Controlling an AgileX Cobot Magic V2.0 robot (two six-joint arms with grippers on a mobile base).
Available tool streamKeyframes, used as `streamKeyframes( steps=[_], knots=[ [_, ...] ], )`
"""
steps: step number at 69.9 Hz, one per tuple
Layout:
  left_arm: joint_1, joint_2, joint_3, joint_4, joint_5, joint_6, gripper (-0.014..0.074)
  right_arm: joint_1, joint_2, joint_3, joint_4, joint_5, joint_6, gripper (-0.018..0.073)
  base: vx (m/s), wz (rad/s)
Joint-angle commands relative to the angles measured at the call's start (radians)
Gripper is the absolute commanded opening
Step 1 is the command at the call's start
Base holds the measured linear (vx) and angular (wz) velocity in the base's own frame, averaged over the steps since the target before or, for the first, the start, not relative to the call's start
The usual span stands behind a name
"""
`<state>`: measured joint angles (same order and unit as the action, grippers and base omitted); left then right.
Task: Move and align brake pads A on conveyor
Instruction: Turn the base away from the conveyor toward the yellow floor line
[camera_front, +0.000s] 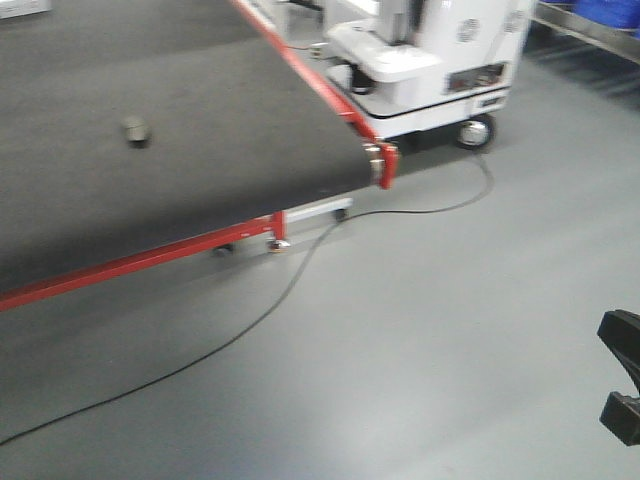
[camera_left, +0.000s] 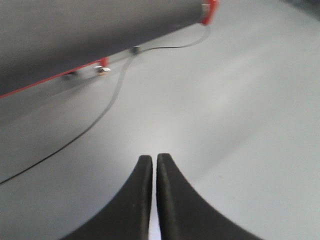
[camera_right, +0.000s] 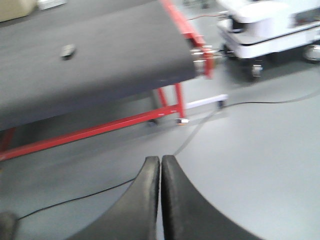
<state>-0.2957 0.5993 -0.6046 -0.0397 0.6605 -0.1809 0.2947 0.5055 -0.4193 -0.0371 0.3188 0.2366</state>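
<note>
The conveyor (camera_front: 200, 110) is a dark charcoal belt with red edge strips, filling the upper left of the front view. One small dark grey pad (camera_front: 135, 130) lies alone on the belt, too blurred to make out its shape; it shows again in the right wrist view as the pad (camera_right: 68, 50) on the conveyor (camera_right: 110, 60). The left wrist view catches only the edge of the conveyor (camera_left: 75, 35). My left gripper (camera_left: 151, 158) hangs shut over bare floor with nothing in it. My right gripper (camera_right: 161, 158) is likewise shut and empty, well short of the belt.
A white mobile robot base (camera_front: 430, 60) stands past the belt's end roller (camera_front: 378, 163). A black cable (camera_front: 300, 268) snakes over the grey floor. Red frame legs (camera_right: 170, 107) carry the conveyor. A black arm part (camera_front: 622, 375) shows at the right edge.
</note>
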Motion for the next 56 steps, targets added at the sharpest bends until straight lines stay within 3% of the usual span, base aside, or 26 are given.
streamKeyframes(
  steps=[1,56],
  knots=[
    [-0.006,0.002,-0.024,-0.003,-0.065,0.000,-0.0006,-0.007,0.007,-0.028,-0.009,-0.068,-0.005,-0.0008,-0.01,-0.75],
    [-0.006,0.002,-0.024,-0.003,-0.065,0.000,-0.0006,-0.007,0.007,-0.028,-0.009,-0.060,-0.005,-0.0008,0.02,-0.75]
  ],
)
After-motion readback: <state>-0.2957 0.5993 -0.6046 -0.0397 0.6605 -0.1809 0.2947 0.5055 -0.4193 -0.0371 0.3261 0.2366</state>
